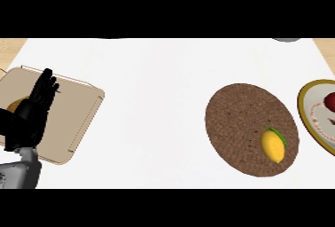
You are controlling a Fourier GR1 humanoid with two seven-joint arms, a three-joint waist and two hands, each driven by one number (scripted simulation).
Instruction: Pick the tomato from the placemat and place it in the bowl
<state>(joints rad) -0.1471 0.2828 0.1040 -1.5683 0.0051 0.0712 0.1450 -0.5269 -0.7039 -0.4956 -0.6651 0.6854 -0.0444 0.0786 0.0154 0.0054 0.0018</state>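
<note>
A round brown woven placemat (242, 119) lies right of centre on the white counter. On its lower right part sits a yellow, lemon-shaped fruit (273, 146) with a green stem. At the right edge stands a bowl (309, 116) with a yellow rim and white inside, cut off by the frame; a dark red round thing (329, 101) lies in it. My left hand (34, 108) stands at the far left with fingers straight up, resting over a tan board. My right hand does not show.
A tan square board (78, 115) lies at the left, partly hidden by my left hand; a yellow-orange item (17, 105) peeks out behind the hand. A grey object (286, 39) shows at the top right edge.
</note>
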